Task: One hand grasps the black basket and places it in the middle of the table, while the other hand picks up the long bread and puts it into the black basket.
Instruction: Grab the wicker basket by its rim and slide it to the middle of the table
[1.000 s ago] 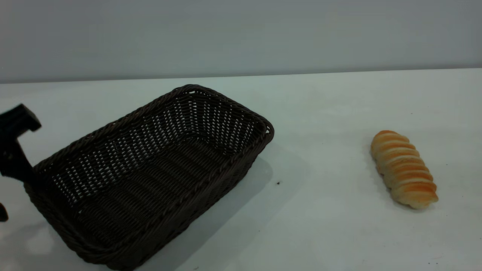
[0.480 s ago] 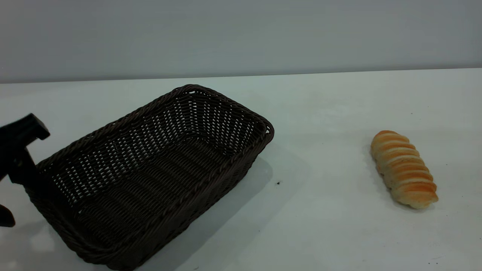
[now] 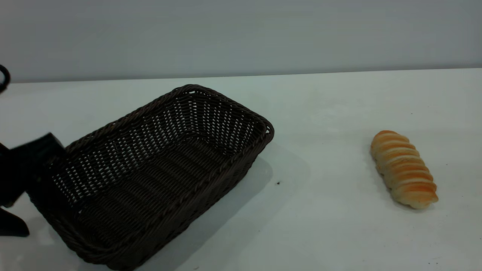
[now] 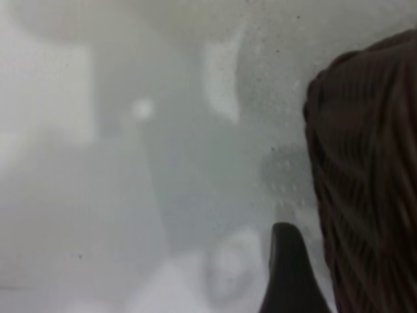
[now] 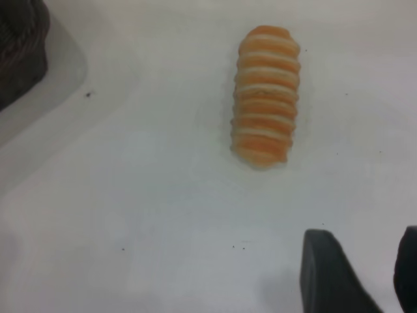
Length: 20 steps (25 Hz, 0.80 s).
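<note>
- Left gripper (image 3: 22, 188) sits at the near-left corner of the black basket (image 3: 158, 169), its dark fingers spread apart, one touching the corner rim, the other lower beside the outer wall; nothing is clamped.
- Right gripper (image 5: 357, 274) hovers over bare table (image 3: 339, 233) near the long bread (image 3: 403, 168), fingers parted with a gap, holding nothing.
- Only a tiny dark speck (image 3: 278, 183) lies between basket and bread.
- Basket stands upright on the table's left half, its long axis running diagonally from near-left to far-centre.
- Bread lies flat well to the right, its length angled slightly, ridges crosswise.
</note>
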Each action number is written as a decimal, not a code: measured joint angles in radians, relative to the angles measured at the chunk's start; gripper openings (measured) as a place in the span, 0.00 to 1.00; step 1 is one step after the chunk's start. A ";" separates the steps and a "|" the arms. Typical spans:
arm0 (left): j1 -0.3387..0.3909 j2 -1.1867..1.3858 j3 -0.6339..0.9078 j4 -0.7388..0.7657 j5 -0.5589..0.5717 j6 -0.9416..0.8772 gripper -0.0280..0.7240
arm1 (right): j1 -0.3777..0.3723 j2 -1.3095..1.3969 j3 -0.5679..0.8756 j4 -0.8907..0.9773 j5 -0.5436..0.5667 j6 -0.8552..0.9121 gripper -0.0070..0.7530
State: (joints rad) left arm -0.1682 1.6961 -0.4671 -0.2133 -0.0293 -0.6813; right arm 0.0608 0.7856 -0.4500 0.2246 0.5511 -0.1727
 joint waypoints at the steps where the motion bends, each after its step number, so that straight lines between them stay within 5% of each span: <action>1: -0.006 0.017 0.000 0.000 -0.015 0.000 0.74 | 0.000 0.000 0.000 0.000 0.000 0.000 0.32; 8: -0.066 0.142 -0.002 -0.001 -0.132 -0.052 0.68 | 0.000 0.000 0.000 0.002 0.002 -0.002 0.32; 11: -0.078 0.176 -0.010 -0.003 -0.167 -0.078 0.50 | 0.000 0.000 0.000 0.002 0.007 -0.008 0.32; 14: -0.081 0.182 -0.010 -0.019 -0.185 -0.100 0.22 | 0.000 0.000 0.000 0.002 0.011 -0.008 0.32; 20: -0.083 0.181 -0.010 0.003 -0.190 -0.086 0.22 | 0.000 0.000 0.000 0.002 0.012 -0.009 0.32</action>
State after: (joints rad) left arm -0.2509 1.8774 -0.4774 -0.2104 -0.2195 -0.7673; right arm 0.0608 0.7856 -0.4500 0.2269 0.5627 -0.1815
